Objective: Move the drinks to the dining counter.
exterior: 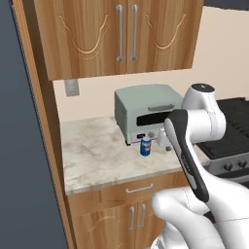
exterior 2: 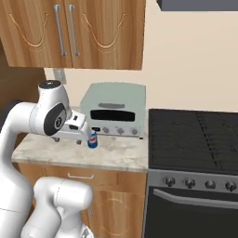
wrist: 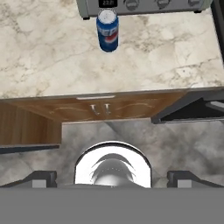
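One blue soda can (exterior: 145,146) with a silver top stands upright on the marble bench (exterior: 97,155), just in front of the grey toaster oven (exterior: 146,109) and near its lower left corner. From the right base view the can (exterior 2: 93,140) sits just beside the end of the white arm, whose hand hangs over the bench. In the hand view the can (wrist: 107,30) is well ahead of the pincer (wrist: 112,178), whose dark fingertips (wrist: 43,178) stand wide apart with nothing between them. Wooden cabinet doors (exterior: 121,34) hang above the bench, and a black stove (exterior 2: 195,139) adjoins it.
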